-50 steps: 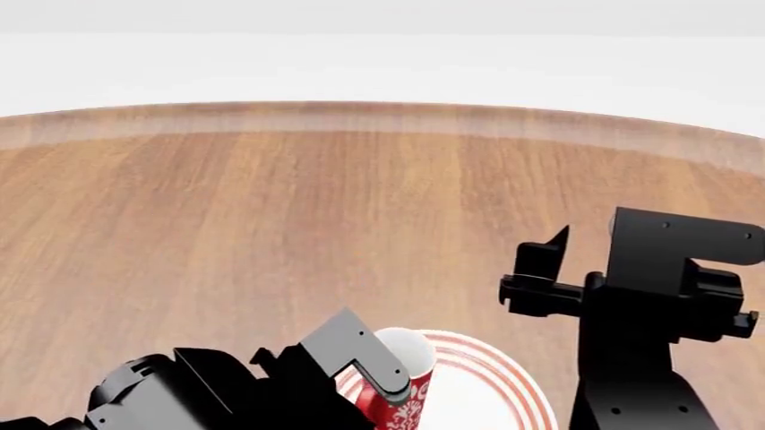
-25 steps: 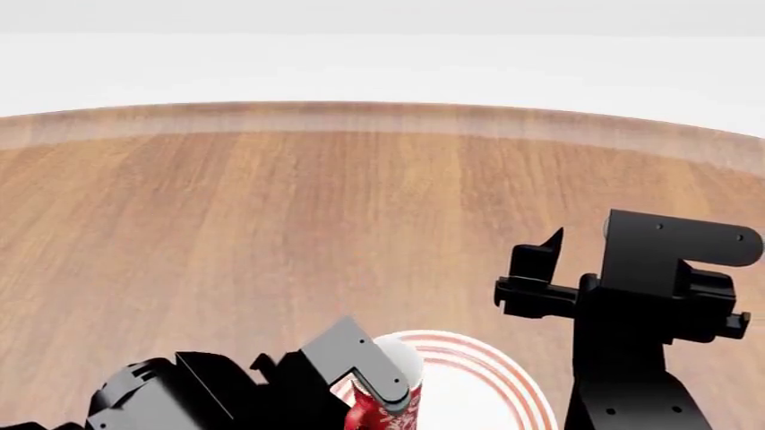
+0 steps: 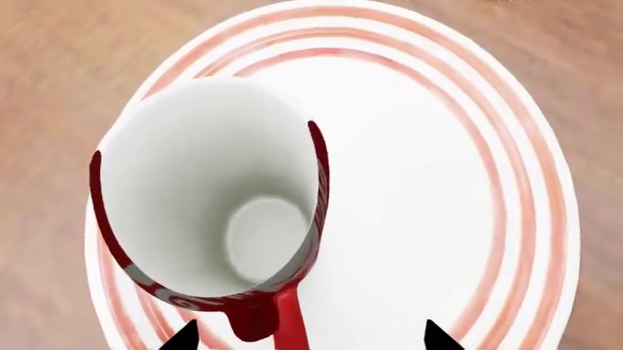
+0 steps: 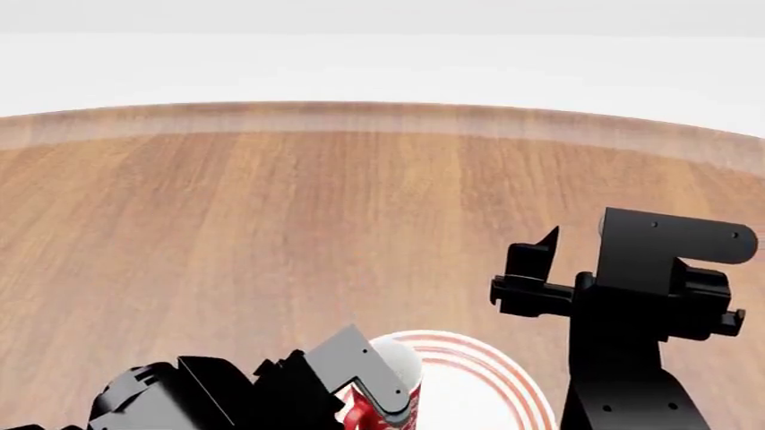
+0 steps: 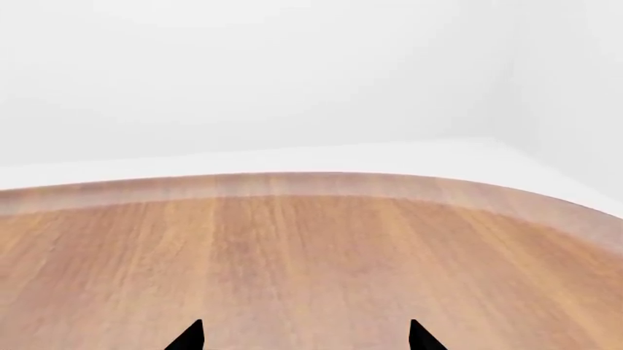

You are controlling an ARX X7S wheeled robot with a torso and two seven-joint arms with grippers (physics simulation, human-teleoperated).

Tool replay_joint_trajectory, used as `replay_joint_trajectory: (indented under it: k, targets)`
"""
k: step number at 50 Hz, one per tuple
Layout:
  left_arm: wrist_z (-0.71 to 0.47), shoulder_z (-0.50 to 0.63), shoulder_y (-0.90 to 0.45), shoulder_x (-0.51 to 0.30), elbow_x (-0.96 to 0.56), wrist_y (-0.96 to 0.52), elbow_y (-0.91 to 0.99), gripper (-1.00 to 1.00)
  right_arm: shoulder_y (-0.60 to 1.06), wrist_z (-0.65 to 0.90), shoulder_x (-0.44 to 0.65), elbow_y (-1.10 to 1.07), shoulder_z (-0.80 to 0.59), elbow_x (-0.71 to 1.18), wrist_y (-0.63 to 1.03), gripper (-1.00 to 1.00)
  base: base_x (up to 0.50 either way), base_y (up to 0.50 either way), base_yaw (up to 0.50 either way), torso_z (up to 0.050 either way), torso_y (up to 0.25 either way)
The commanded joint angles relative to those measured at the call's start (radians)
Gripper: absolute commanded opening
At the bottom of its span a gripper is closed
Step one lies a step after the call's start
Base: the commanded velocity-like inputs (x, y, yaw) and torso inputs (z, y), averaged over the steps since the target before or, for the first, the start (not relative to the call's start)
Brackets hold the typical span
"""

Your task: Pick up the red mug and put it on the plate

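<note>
Over the plate (image 3: 467,182), left tool (image 3: 306,337) gripped red mug (image 3: 209,211) by its handle; right tool (image 5: 303,337) spread, empty.

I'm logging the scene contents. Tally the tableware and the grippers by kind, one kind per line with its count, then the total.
Red mug: 1
Red-ringed white plate: 1
Left gripper: 1
Right gripper: 1
Total: 4
</note>
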Motion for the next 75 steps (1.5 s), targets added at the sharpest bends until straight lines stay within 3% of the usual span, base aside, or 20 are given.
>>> replay_joint_trajectory:
  k: [1,15,23,29,38,41,43,50,59,70,75]
  targets:
    - [0.042,0.002,-0.005,0.0,0.023,0.027,0.0,1.0,0.005,0.0,-0.004,0.009,-0.01,0.001,-0.003,1.0,0.0,0.0,0.0,0.0,0.0]
    - [0.011,0.009,-0.022,-0.001,0.088,0.045,-0.022,1.0,0.004,0.002,-0.006,0.018,-0.018,0.004,-0.008,1.0,0.0,0.0,0.0,0.0,0.0]
    - [-0.192,-0.031,-0.055,-0.311,-0.043,-0.111,0.615,1.0,0.011,0.009,-0.008,0.011,-0.025,0.005,0.003,1.0,0.0,0.0,0.0,0.0,0.0]
    - [-0.286,-0.09,-0.093,-0.466,-0.141,-0.159,0.893,1.0,0.011,0.013,-0.007,0.0,-0.028,0.008,0.011,1.0,0.0,0.0,0.0,0.0,0.0]
    - [-0.34,-0.169,-0.112,-0.614,-0.218,-0.132,1.075,1.0,0.008,0.014,-0.007,0.002,-0.032,0.01,0.007,1.0,0.0,0.0,0.0,0.0,0.0]
    - [-0.444,-0.238,-0.096,-0.66,-0.206,-0.049,1.09,1.0,0.01,0.017,-0.006,-0.009,-0.032,0.013,0.013,1.0,0.0,0.0,0.0,0.0,0.0]
    - [-0.563,-0.295,-0.078,-0.658,-0.245,-0.016,1.05,1.0,0.011,0.017,-0.005,-0.011,-0.034,0.012,0.014,1.0,0.0,0.0,0.0,0.0,0.0]
    - [-0.581,-0.369,-0.018,-0.698,-0.279,0.104,1.088,1.0,0.009,0.016,-0.001,-0.013,-0.031,0.017,0.009,1.0,0.0,0.0,0.0,0.0,0.0]
    - [-0.82,-0.47,0.095,-0.708,-0.14,0.345,1.139,1.0,-0.004,0.017,0.01,-0.064,-0.045,0.012,0.001,1.0,0.0,0.0,0.0,0.0,0.0]
    - [-1.044,-0.508,0.156,-0.696,-0.021,0.428,1.156,1.0,-0.06,-0.031,0.035,-0.208,-0.079,-0.006,-0.138,1.0,0.0,0.0,0.0,0.0,0.0]
    - [-1.079,-0.512,0.163,-0.698,0.012,0.443,1.183,1.0,-0.077,-0.023,0.045,-0.263,-0.1,-0.034,-0.171,1.0,0.0,0.0,0.0,0.0,0.0]
